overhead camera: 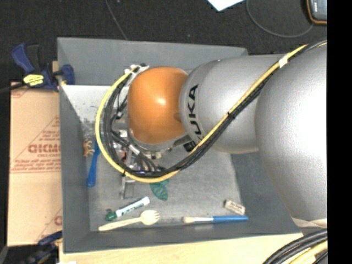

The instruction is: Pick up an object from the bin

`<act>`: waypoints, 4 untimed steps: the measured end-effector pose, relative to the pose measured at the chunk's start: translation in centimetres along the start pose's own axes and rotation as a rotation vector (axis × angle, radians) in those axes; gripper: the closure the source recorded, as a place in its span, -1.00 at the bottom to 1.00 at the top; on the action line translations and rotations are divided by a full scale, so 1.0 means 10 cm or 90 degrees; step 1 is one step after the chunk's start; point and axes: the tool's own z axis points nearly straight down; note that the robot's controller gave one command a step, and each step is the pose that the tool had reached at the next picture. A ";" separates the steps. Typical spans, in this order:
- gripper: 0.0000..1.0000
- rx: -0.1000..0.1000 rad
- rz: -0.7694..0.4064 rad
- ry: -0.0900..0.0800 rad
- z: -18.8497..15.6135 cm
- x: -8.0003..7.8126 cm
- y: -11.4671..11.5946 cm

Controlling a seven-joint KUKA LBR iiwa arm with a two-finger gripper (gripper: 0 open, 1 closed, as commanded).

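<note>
The end effector (127,187) hangs low in the bin (71,202), near a green-capped white marker (132,207) and a small green piece (160,190); whether it is spread or pressed together cannot be told.

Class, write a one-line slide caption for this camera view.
Robot gripper inside a grey metal bin, near a white-and-green marker and a cream plastic spoon.
</note>
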 end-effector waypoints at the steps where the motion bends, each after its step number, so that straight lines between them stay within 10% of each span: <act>1: -1.00 -0.001 0.003 -0.004 -0.04 -0.02 -0.01; 2: -1.00 -0.002 -0.171 -0.017 0.90 0.59 -0.50; 3: -1.00 -0.002 -0.078 -0.014 0.94 -0.59 -0.77; 4: -1.00 -0.001 -0.238 -0.020 0.96 0.48 -0.40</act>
